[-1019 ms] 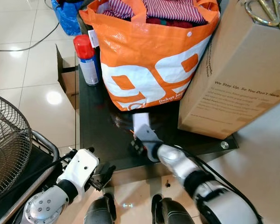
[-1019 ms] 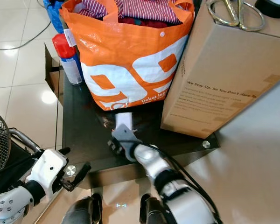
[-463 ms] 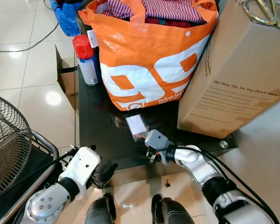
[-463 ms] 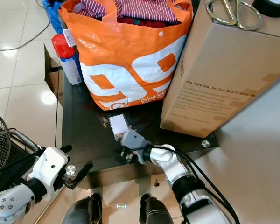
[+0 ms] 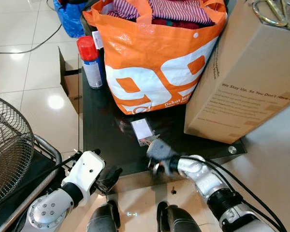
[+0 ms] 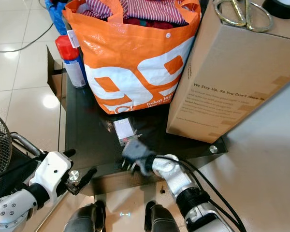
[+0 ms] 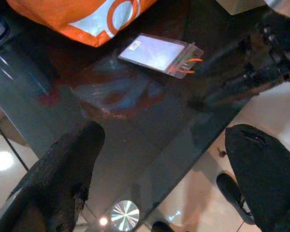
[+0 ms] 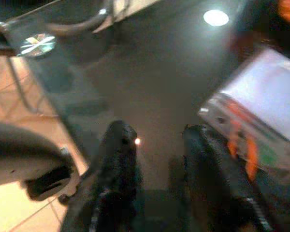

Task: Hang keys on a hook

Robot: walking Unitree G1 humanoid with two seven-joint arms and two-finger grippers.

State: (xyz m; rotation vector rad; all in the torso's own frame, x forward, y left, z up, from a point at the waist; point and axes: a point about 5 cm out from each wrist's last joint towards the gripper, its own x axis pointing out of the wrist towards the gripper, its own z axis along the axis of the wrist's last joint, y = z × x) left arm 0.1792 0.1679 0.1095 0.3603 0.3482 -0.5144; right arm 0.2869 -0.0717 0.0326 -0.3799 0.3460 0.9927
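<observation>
On the dark glass surface [image 6: 82,135], a white card pouch [image 6: 124,130] lies at 6 o'clock of the orange bag [image 6: 135,58]. The blurred right claw [image 6: 135,157] hovers just beside the pouch; the left claw [image 6: 79,179] sits near the surface's front corner.

place: home | cues: tiled floor [image 5: 34,92]; orange laundry bag [image 5: 154,58] of clothes; cardboard box [image 5: 241,82]; floor fan [image 5: 7,150]; glass table [image 5: 106,130]

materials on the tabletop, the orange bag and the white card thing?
Tabletop: looks like dark tinted glass, glossy; it mirrors the bag, and round metal fittings sit at its corners. Orange bag: apparently woven plastic, slight sheen, creased. White card: seemingly in a clear plastic sleeve with orange trim.
</observation>
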